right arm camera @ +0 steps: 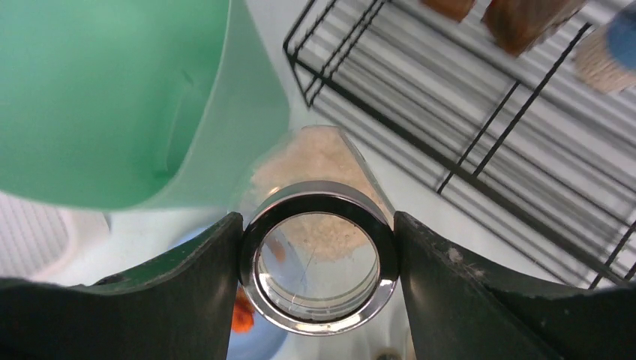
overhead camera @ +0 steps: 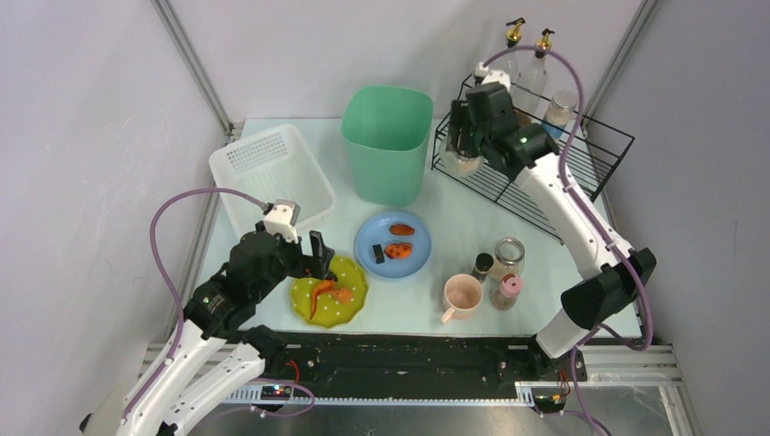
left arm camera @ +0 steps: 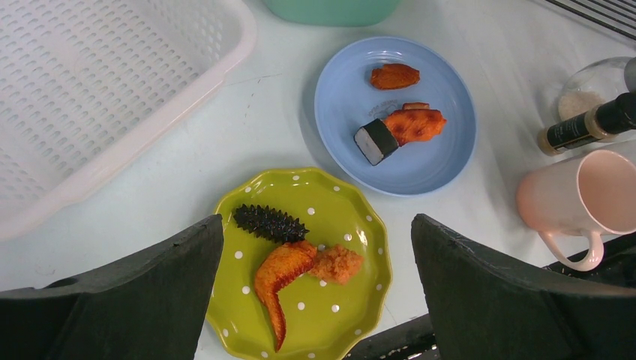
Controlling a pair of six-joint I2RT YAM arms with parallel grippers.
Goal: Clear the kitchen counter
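The kitchen counter [overhead camera: 454, 213] is pale and holds dishes and jars. My left gripper [overhead camera: 307, 257] hovers open over a green dotted plate [overhead camera: 356, 304], its fingers either side of the plate [left arm camera: 330, 307] with nothing between them. On that plate lie an orange wing [left arm camera: 277, 281], a black spiky piece [left arm camera: 268, 222] and an orange crumbly lump [left arm camera: 337, 264]. My right gripper [overhead camera: 468, 145] is shut on a glass jar [right arm camera: 319, 255] with a metal lid and pale powder inside. That jar [overhead camera: 465, 163] hangs at the front left corner of the black wire rack [overhead camera: 563, 168].
A blue plate [overhead camera: 413, 263] with food pieces sits behind the green one. A green bin [overhead camera: 389, 141] and a white perforated basket [overhead camera: 272, 173] stand at the back. A pink mug [overhead camera: 461, 295], a glass jar [overhead camera: 508, 256] and two small shakers [overhead camera: 506, 291] stand front right. Bottles [overhead camera: 531, 54] stand in the rack.
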